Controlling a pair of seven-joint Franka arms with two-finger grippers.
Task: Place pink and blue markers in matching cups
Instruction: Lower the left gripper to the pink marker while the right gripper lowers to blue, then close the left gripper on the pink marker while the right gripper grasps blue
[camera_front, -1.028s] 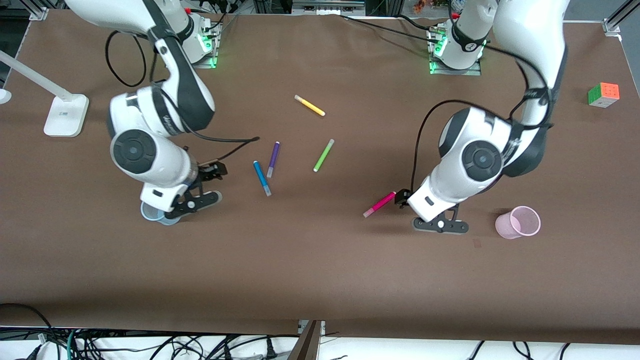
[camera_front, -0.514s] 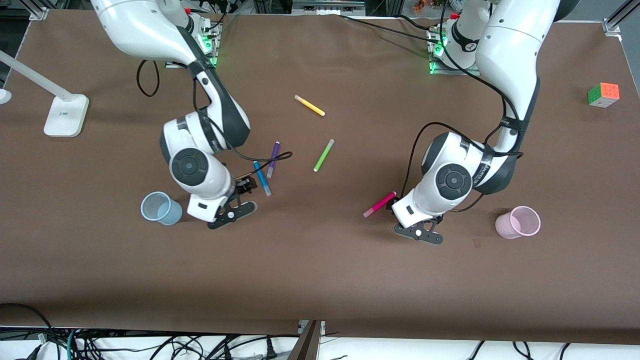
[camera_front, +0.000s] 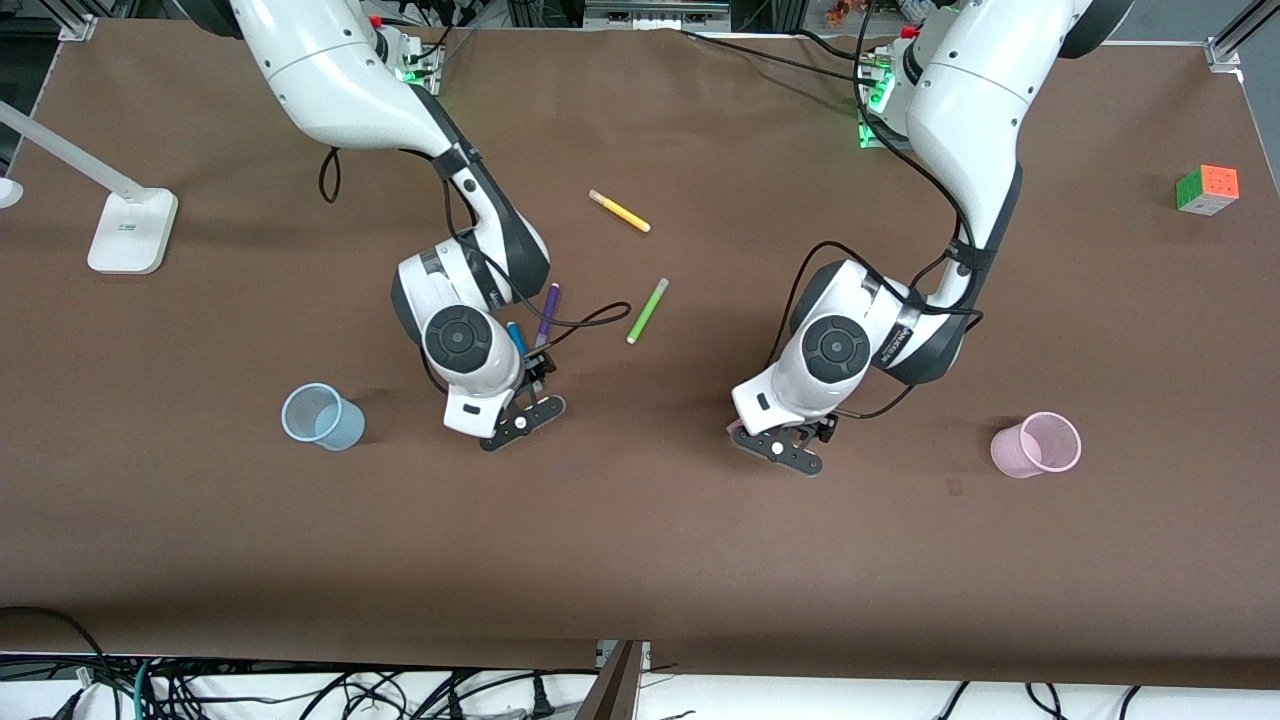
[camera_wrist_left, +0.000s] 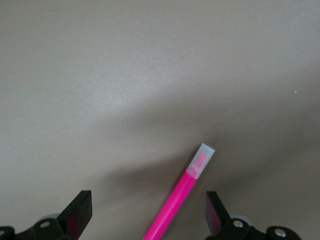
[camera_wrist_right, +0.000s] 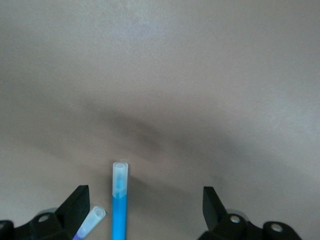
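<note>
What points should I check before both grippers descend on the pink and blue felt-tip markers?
1. Left gripper open, straddling the bright pink felt-tip marker: ok.
2. Right gripper open, straddling the medium blue felt-tip marker: ok.
3. Purple marker clear of the right gripper's fingers: not ok, it lies close beside one finger.
4. Pale blue translucent plastic cup upright: ok.
5. Pale pink translucent plastic cup upright: ok.

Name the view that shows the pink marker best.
Left wrist view: the pink marker lies plain between the open left gripper's fingers. The front view shows almost none of it under that gripper; the right wrist view shows none.
</note>
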